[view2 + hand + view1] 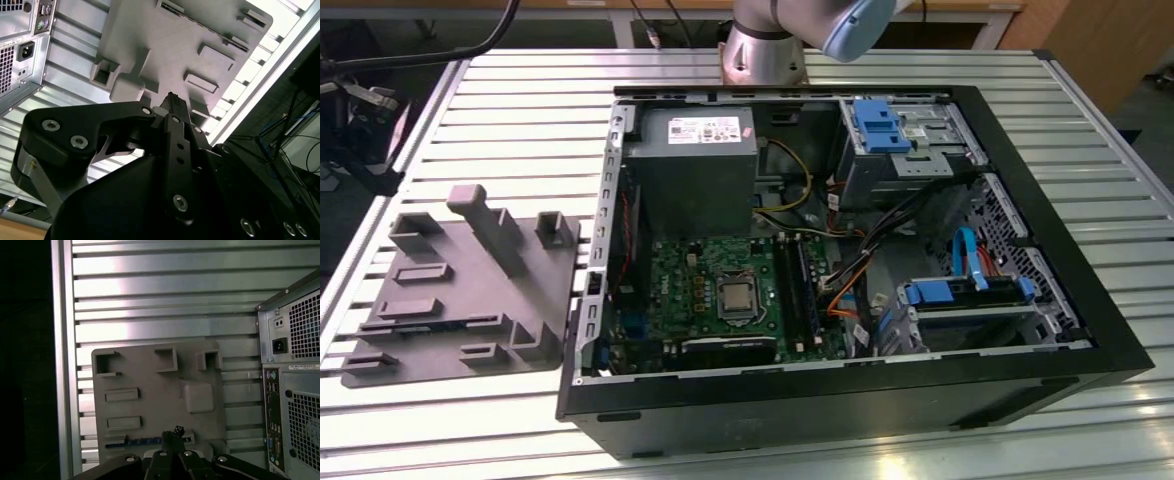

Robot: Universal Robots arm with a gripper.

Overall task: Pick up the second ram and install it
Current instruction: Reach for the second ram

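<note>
Pincer [176, 432] [172, 98]: closed, tips together with nothing between them, hanging above the grey tray [200, 365].
Second ram [135, 441]: edge-on in the tray's long slot, under the pincer and apart from it.
Ram look: slim long strip, dark with a bluish cast.
Tray position: on the slatted table [520, 100], beside the open computer case [854, 400].

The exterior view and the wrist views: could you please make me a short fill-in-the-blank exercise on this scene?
1. The grey tray lies at the exterior view's ___ of the computer case.
2. The case's side is ___, so its circuit board shows.
3. In the first wrist view, the gripper hangs over the grey ___.
Missing words: left; open; tray.
</note>
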